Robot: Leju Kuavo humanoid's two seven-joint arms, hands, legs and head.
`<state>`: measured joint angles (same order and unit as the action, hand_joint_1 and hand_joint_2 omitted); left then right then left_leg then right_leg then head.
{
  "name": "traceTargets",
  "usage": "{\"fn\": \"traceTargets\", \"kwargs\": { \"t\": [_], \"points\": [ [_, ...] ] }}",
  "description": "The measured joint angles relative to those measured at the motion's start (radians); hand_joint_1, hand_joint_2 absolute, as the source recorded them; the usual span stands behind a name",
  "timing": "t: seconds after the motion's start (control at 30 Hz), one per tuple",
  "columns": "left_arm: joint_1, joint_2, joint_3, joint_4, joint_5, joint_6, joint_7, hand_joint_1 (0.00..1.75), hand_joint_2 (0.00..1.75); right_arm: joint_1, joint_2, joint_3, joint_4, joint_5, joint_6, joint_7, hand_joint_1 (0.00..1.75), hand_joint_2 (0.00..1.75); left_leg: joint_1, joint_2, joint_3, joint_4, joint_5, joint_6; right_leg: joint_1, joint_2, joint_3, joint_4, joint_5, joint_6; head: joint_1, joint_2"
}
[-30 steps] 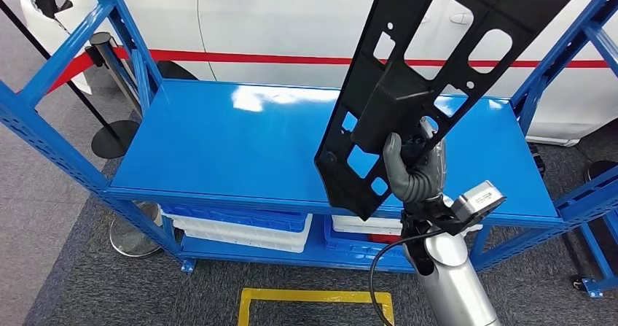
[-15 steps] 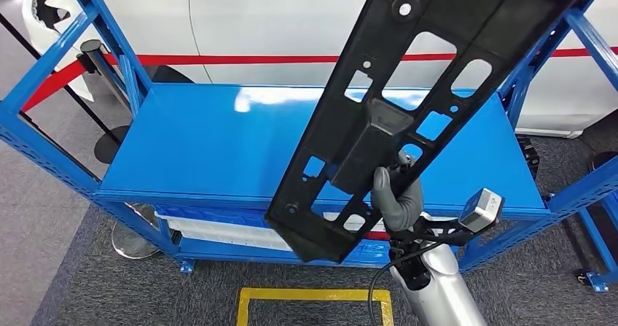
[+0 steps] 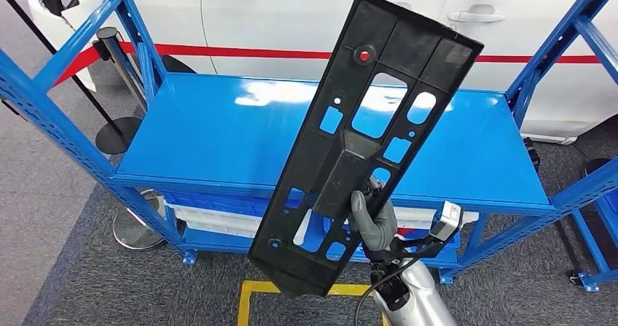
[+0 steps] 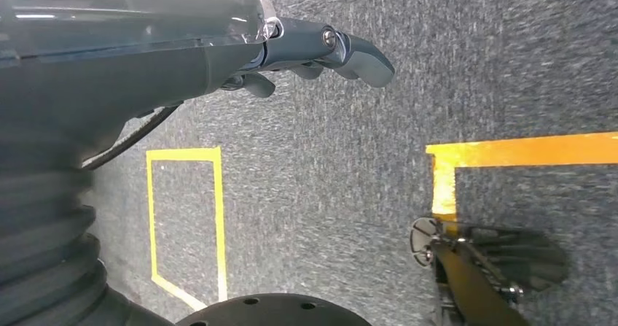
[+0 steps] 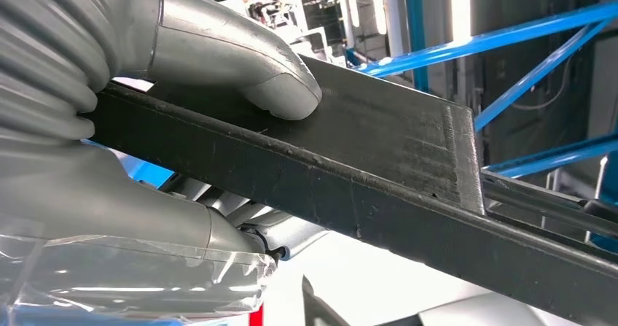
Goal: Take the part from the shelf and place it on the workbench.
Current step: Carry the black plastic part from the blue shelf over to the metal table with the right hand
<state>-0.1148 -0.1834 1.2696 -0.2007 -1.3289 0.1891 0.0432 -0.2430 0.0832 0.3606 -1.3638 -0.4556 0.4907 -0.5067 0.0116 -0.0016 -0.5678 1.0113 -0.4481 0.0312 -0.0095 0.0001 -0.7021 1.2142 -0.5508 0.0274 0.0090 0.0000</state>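
— Above the near edge of the blue shelf (image 3: 218, 133), what is that black piece?

— A long black plastic panel (image 3: 350, 151) with many cut-out windows and a raised block down its middle. It is off the shelf and in the air, tilted, its far end up to the right, its near end low over the yellow floor marking (image 3: 251, 297).

— What holds it?

— The right hand (image 3: 373, 220), which comes up from the near side on a silver arm. Its grey thumb lies on the panel's face just beside the raised block, and the other fingers go behind. From the wrist camera the thumb (image 5: 280, 85) presses flat on one side of the black panel (image 5: 379, 151) while the rest of the right hand (image 5: 80, 136) clamps it from the other.

— And the left hand?

— The left hand (image 4: 306, 52) hangs over grey carpet with yellow tape lines. It holds nothing. Its fingers (image 4: 357, 55) reach out nearly straight; how far apart they are I cannot tell.

— What else is around?

— White bins (image 3: 233, 220) sit on the lower level of the shelf. Behind the shelf stands a white car (image 3: 306, 12), with a red barrier belt (image 3: 240, 51) across it. A stanchion post (image 3: 116, 56) stands at the far left.
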Motion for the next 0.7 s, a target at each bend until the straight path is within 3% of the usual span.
{"fn": "traceTargets", "kwargs": {
  "t": [0.03,0.07,0.1,0.17,0.23,0.27,0.37,0.43,0.5,0.53,0.57,0.6,0.63,0.7],
  "points": [
    [0.001,0.0,0.0,0.0,0.0,-0.002,0.001,0.0,1.75,0.008,0.002,-0.001,0.002,0.001,0.001,0.001,1.75,1.75,0.0,0.0,-0.008,0.002,0.004,0.0,-0.002,0.0,-0.016,0.054,-0.026,0.003,0.0,0.0],
    [0.001,0.001,0.0,0.0,0.001,-0.003,0.002,0.0,1.75,0.016,0.003,-0.003,0.003,0.003,0.002,0.004,1.75,1.75,-0.001,0.0,-0.016,0.005,0.007,-0.002,-0.003,0.0,-0.019,0.082,-0.034,0.004,0.0,0.0],
    [0.002,0.001,0.0,0.0,0.001,-0.005,0.002,0.0,1.75,0.022,0.005,-0.004,0.004,0.005,0.005,0.008,1.75,1.75,-0.001,0.0,-0.023,0.007,0.01,-0.003,-0.004,0.0,-0.003,0.072,-0.023,0.004,0.0,0.0],
    [0.002,0.001,0.0,0.0,0.004,-0.006,0.002,0.0,1.75,0.027,0.011,-0.008,0.007,0.007,0.015,0.015,1.75,1.75,-0.001,0.0,-0.033,0.012,0.015,-0.008,-0.004,0.0,0.078,-0.046,0.024,0.0,0.0,0.0],
    [0.002,0.001,-0.001,0.0,0.006,-0.007,0.002,0.0,1.75,0.028,0.018,-0.011,0.012,0.008,0.025,0.019,1.75,1.75,-0.002,-0.001,-0.037,0.014,0.02,-0.017,0.001,0.0,0.148,-0.159,0.054,-0.009,0.0,0.0],
    [0.002,0.002,-0.001,0.0,0.005,-0.007,0.002,0.0,1.75,0.027,0.021,-0.012,0.015,0.009,0.029,0.02,1.75,1.75,-0.003,-0.001,-0.038,0.015,0.024,-0.023,0.003,0.0,0.161,-0.184,0.057,-0.013,0.0,0.0],
    [0.002,0.003,-0.003,0.0,0.002,-0.008,0.003,0.0,1.75,0.026,0.03,-0.017,0.025,0.011,0.037,0.021,1.75,1.75,-0.003,-0.001,-0.043,0.015,0.029,-0.042,0.004,0.0,0.154,-0.197,0.068,-0.031,-0.001,0.0],
    [0.003,0.005,-0.006,0.0,0.0,-0.009,0.004,0.0,1.75,0.027,0.037,-0.02,0.028,0.017,0.043,0.019,1.75,1.75,-0.001,-0.002,-0.061,0.06,-0.015,-0.053,0.0,-0.002,0.146,-0.204,0.083,-0.047,-0.003,0.0],
    [0.004,0.008,-0.009,0.0,-0.001,-0.011,0.004,0.0,1.75,0.03,0.043,-0.023,0.028,0.029,0.058,0.009,1.75,1.75,0.001,-0.002,-0.101,0.178,-0.099,-0.061,0.001,-0.002,0.131,-0.204,0.095,-0.057,-0.006,0.0],
    [0.004,0.009,-0.01,0.0,-0.001,-0.012,0.004,0.0,1.75,0.033,0.044,-0.025,0.027,0.036,0.069,0.0,1.75,1.75,0.001,-0.002,-0.119,0.24,-0.132,-0.065,0.002,-0.002,0.122,-0.202,0.1,-0.058,-0.007,0.0],
    [0.004,0.01,-0.012,0.0,-0.002,-0.013,0.004,0.0,1.75,0.037,0.044,-0.026,0.024,0.045,0.081,-0.011,1.75,1.75,0.001,-0.002,-0.125,0.279,-0.147,-0.067,0.003,-0.002,0.113,-0.2,0.106,-0.058,-0.007,0.0],
    [0.004,0.011,-0.013,0.0,-0.002,-0.014,0.004,0.0,1.75,0.042,0.044,-0.028,0.017,0.054,0.095,-0.023,1.75,1.75,0.001,-0.002,-0.114,0.282,-0.143,-0.067,0.004,-0.001,0.104,-0.196,0.11,-0.057,-0.007,0.0],
    [0.004,0.012,-0.014,0.0,-0.003,-0.016,0.004,0.0,1.75,0.047,0.044,-0.03,0.006,0.063,0.109,-0.034,1.75,1.75,0.001,-0.002,-0.083,0.246,-0.123,-0.066,0.004,0.0,0.096,-0.192,0.114,-0.055,-0.007,0.0],
    [0.004,0.015,-0.015,0.0,-0.004,-0.02,0.004,0.0,1.75,0.056,0.045,-0.032,-0.031,0.077,0.141,-0.052,1.75,1.75,0.0,-0.005,0.01,0.107,-0.081,-0.058,0.005,0.004,0.082,-0.182,0.119,-0.049,-0.007,0.0]
  ]
}}
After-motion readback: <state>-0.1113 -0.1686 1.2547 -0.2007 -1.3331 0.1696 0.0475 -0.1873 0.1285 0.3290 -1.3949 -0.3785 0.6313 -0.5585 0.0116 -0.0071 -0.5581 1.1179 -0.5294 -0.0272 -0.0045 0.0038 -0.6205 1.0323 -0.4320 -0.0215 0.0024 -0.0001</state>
